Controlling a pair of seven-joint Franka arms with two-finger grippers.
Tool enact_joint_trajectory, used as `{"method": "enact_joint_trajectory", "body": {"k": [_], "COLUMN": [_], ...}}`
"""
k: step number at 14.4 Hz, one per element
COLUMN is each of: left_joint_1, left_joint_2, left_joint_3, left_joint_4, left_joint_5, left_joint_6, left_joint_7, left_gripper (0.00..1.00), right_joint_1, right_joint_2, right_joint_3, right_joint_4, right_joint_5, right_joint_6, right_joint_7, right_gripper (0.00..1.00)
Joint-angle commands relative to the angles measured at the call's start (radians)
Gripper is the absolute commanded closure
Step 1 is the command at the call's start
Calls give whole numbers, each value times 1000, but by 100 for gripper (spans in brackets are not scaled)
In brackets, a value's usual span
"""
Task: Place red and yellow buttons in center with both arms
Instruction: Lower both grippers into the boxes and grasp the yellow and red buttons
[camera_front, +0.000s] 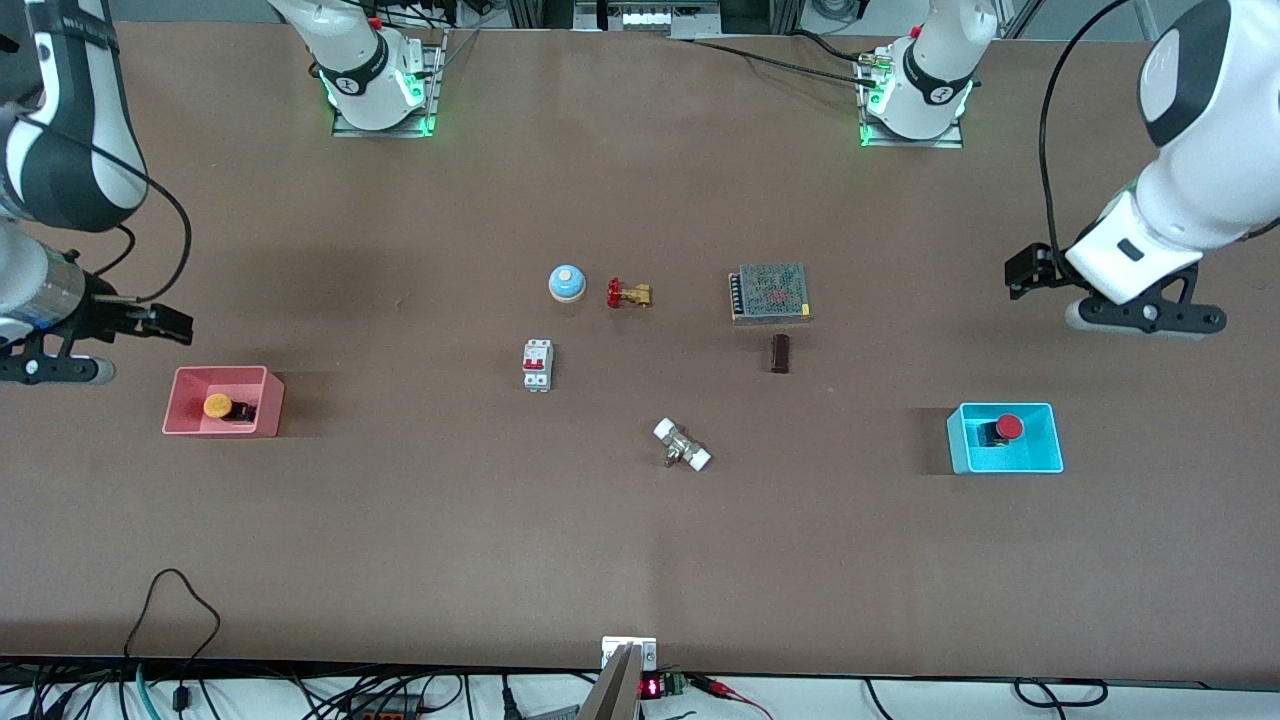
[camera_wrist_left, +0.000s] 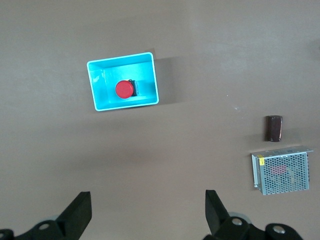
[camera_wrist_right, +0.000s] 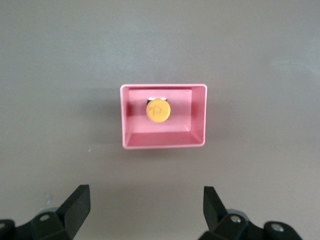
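Observation:
The yellow button (camera_front: 218, 406) lies in the pink bin (camera_front: 225, 370) at the right arm's end of the table; the right wrist view shows the button (camera_wrist_right: 158, 111) and the bin (camera_wrist_right: 162, 86). The red button (camera_front: 1008, 427) lies in the light-blue bin (camera_front: 1005, 405) at the left arm's end; the left wrist view shows the button (camera_wrist_left: 124, 89) and the bin (camera_wrist_left: 120, 57). My right gripper (camera_front: 50, 370) (camera_wrist_right: 146, 207) is open and empty over bare table beside the pink bin. My left gripper (camera_front: 1140, 315) (camera_wrist_left: 148, 210) is open and empty over bare table beside the blue bin. The brown table centre (camera_front: 620, 375) is bare.
Around the centre stand a blue bell (camera_front: 566, 283), a brass valve with a red handwheel (camera_front: 628, 294), a white circuit breaker (camera_front: 537, 364), a metal mesh power supply (camera_front: 769, 292), a dark brown block (camera_front: 780, 353) and a white-ended fitting (camera_front: 682, 445).

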Motion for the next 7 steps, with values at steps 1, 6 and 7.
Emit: {"method": "enact_joint_trajectory", "body": {"k": [1, 6, 7], "left_joint_1": [41, 124, 127], "left_joint_2": [180, 444, 469], "left_joint_3": [-2, -2, -2], "left_joint_4": [176, 327, 312], "left_joint_5": [0, 2, 3], "left_joint_6": [-8, 31, 84], "left_joint_7": [-5, 8, 8], "left_gripper": [0, 0, 0], "right_joint_1": [-43, -65, -65], "right_joint_2": [52, 168, 183], "right_joint_3": [10, 10, 10], "right_joint_4": [-39, -39, -39], "right_joint_5": [-9, -9, -9], "right_joint_6": [143, 306, 322], "right_joint_7": [-50, -87, -98], "right_gripper": [0, 0, 0]}}
